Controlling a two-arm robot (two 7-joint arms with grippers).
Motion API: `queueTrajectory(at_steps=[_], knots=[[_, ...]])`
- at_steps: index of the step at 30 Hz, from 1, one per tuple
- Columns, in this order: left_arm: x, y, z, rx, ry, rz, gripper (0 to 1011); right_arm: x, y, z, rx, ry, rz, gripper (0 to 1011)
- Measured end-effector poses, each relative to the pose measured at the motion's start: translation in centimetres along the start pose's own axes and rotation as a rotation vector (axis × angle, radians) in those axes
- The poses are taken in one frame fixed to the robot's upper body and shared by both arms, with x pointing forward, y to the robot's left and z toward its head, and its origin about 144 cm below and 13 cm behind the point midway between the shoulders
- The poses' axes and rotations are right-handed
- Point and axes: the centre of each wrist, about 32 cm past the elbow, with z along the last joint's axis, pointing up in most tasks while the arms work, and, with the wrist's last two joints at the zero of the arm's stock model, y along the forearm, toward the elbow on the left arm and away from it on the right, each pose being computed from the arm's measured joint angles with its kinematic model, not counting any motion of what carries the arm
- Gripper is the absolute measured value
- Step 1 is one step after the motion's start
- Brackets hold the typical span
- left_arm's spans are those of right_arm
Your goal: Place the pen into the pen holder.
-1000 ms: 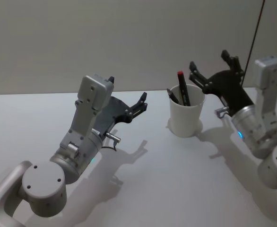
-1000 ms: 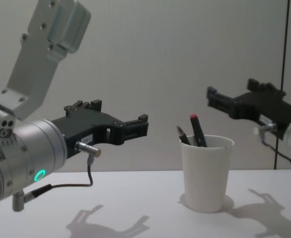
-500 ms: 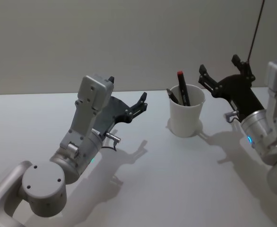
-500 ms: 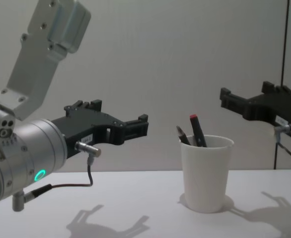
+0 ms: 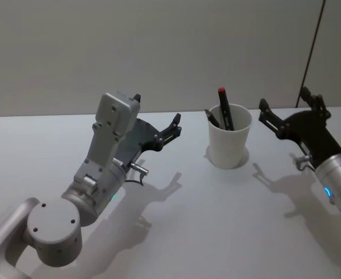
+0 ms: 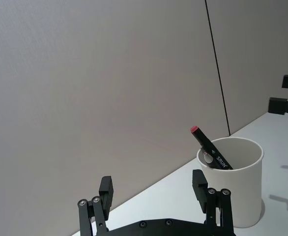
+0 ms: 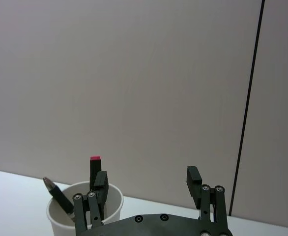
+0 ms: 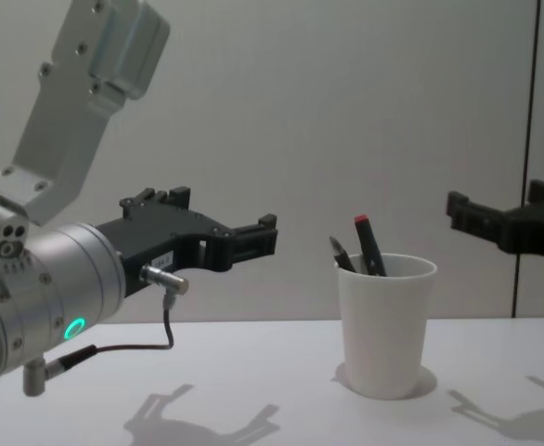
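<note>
The pen holder [image 5: 230, 145] is a white paper cup standing on the table right of centre. A black pen with a red cap [image 5: 224, 109] leans inside it, beside a second dark pen [image 5: 212, 118]. My right gripper [image 5: 283, 99] hovers open and empty to the right of the cup, clear of it. My left gripper [image 5: 157, 109] hangs open and empty to the cup's left. From the side, the pen holder [image 8: 386, 325] shows the red-capped pen [image 8: 369, 243] sticking out above its rim, with the left gripper [image 8: 224, 216] and right gripper [image 8: 499, 209] on either side.
The white table [image 5: 205, 221] stretches bare around the cup, with a plain grey wall behind. A thin dark vertical line [image 5: 311, 52] runs down the wall at the back right. A cable [image 8: 165, 330] hangs under the left wrist.
My right gripper has drawn back from beside the cup further toward the right, staying open. The pens, the cup and the left arm have not moved.
</note>
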Motion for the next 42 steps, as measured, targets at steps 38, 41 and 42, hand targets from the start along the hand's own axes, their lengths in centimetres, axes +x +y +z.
queueTrajectory(at_steps=[38,41,42], knots=[[0.0,0.0,0.0,0.000,0.000,0.000,1001,-0.2,-5.1,2.1,-0.126,0.025,0.019,1002],[0.0,0.0,0.0,0.000,0.000,0.000,1001,-0.2,-5.1,2.1,-0.126,0.025,0.019,1002],[0.0,0.0,0.0,0.000,0.000,0.000,1001,-0.2,-5.1,2.1,-0.126,0.025,0.019,1001]])
